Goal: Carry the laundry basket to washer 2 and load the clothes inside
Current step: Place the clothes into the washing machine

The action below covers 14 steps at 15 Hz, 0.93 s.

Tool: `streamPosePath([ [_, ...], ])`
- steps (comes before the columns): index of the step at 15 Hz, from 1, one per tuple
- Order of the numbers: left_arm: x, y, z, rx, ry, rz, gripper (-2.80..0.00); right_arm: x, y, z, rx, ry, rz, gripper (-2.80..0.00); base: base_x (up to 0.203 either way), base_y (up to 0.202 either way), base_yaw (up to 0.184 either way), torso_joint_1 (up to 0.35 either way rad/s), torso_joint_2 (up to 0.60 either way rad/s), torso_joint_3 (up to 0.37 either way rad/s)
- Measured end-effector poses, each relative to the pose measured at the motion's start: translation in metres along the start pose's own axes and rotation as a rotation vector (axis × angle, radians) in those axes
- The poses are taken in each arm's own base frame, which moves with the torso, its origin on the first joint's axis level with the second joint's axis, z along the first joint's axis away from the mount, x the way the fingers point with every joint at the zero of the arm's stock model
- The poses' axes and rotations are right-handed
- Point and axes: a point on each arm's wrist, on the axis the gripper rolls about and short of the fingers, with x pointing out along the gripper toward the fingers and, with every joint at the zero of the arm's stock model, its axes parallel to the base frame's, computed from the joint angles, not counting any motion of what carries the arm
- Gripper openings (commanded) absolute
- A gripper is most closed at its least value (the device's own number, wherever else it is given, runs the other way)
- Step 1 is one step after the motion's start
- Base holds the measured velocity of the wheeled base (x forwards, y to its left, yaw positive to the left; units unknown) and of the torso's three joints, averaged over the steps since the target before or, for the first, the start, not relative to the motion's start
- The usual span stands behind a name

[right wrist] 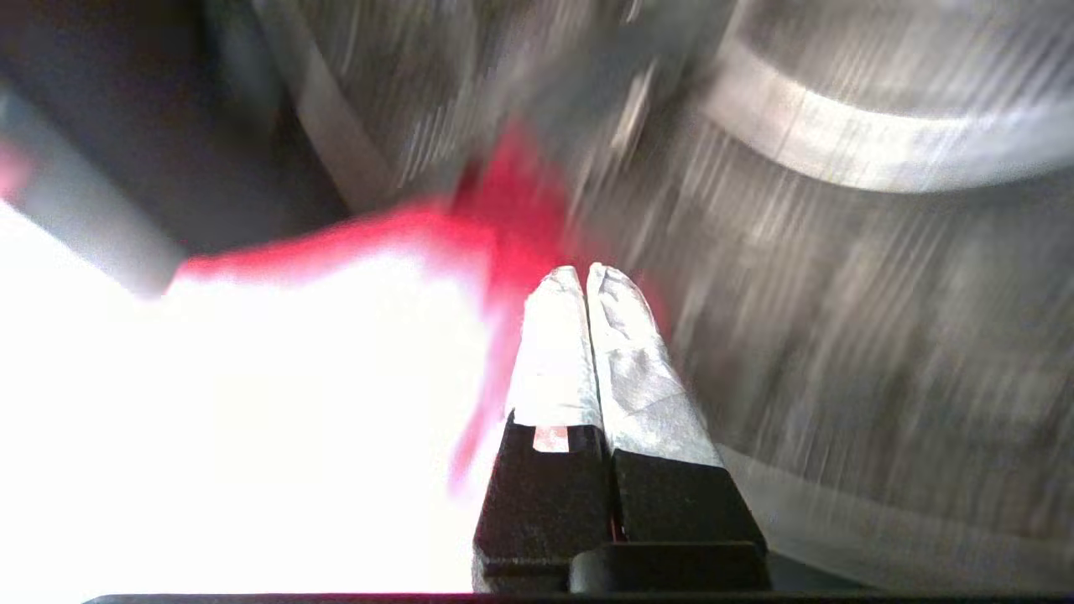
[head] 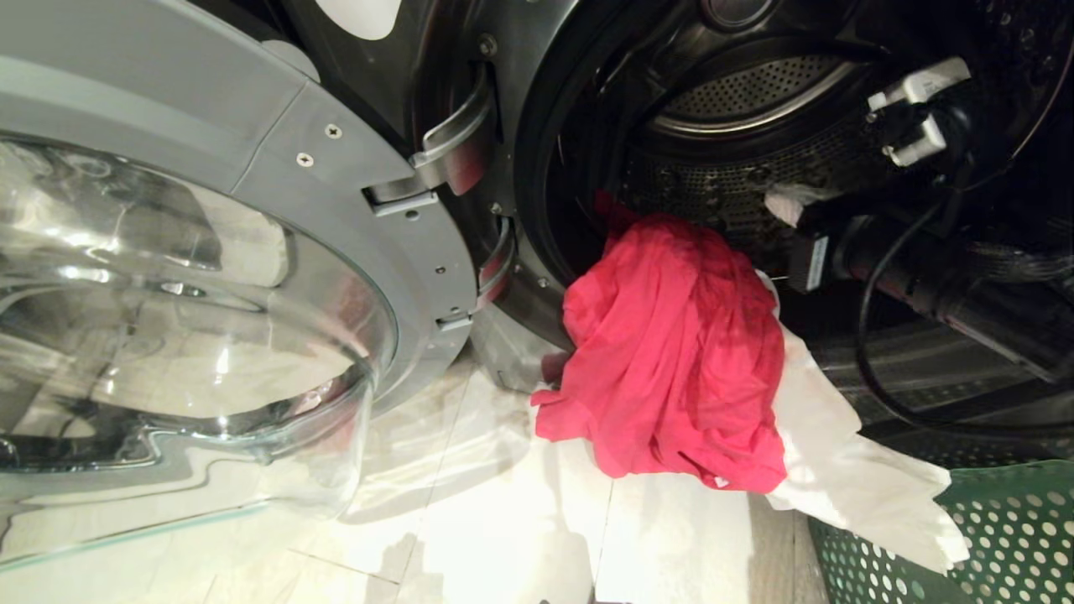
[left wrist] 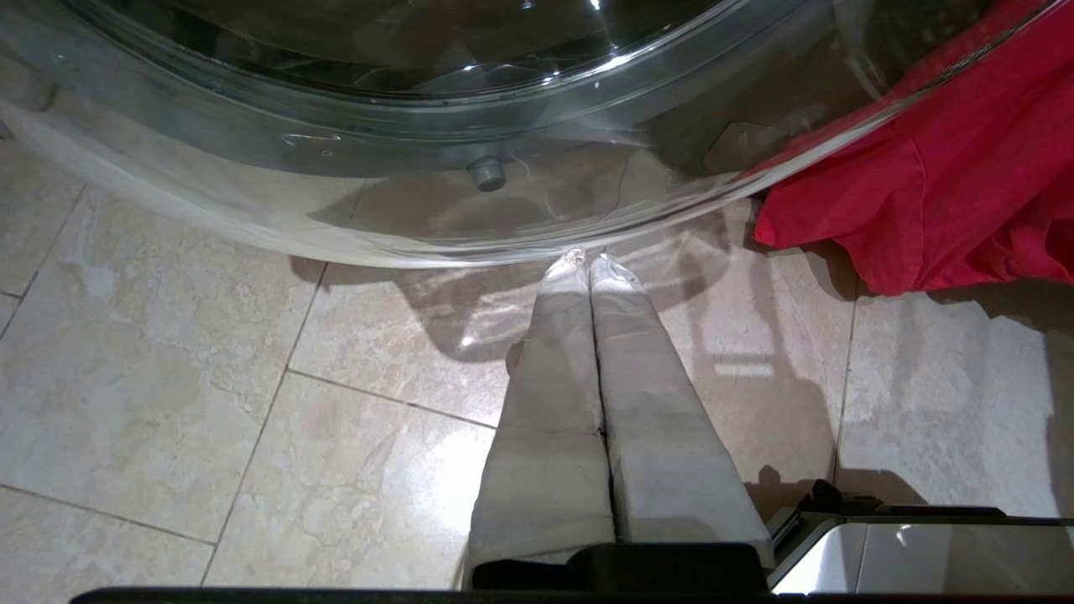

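Head view shows us the washer (head: 755, 109) with its glass door (head: 185, 277) swung open at nine o'clock. A pink-red garment (head: 671, 352) and a white one (head: 847, 470) hang over the drum's lip, only half loaded, trailing toward the green laundry basket (head: 965, 537) at five o'clock. We see no numeral label. Our right arm reaches into the drum at two o'clock.

Left wrist view: our left hand (left wrist: 587, 262) is closed and empty, parked above the floor tiles (left wrist: 168, 377) beneath the door.

Right wrist view, blurred: our right hand (right wrist: 584, 275) is closed on nothing, inside the drum beside the red cloth, likely to push it in.

text: none readable | labels: none legible | numbers: none | signs: none
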Motion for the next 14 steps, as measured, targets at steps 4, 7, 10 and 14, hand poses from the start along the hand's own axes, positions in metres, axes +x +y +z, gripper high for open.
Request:
streamPosePath([
  [4,0.0,0.0,0.0,0.0,0.0,0.0,-2.8,-0.058,0.002,-0.024,0.2,0.452,0.098,-2.8,0.0,0.0,0.0,0.0,0.0,0.0],
  [7,0.0,0.0,0.0,0.0,0.0,0.0,-2.8,-0.074,0.013,-0.043,0.287,0.695,0.103,0.0,0.0,0.0,0.0,0.0,0.0,0.0],
  [10,0.0,0.0,0.0,0.0,0.0,0.0,-2.8,-0.072,0.024,-0.047,0.24,0.73,0.076,0.0,0.0,0.0,0.0,0.0,0.0,0.0],
  [14,0.0,0.0,0.0,0.0,0.0,0.0,-2.8,-0.049,0.036,-0.061,0.243,0.722,0.009,0.0,0.0,0.0,0.0,0.0,0.0,0.0],
])
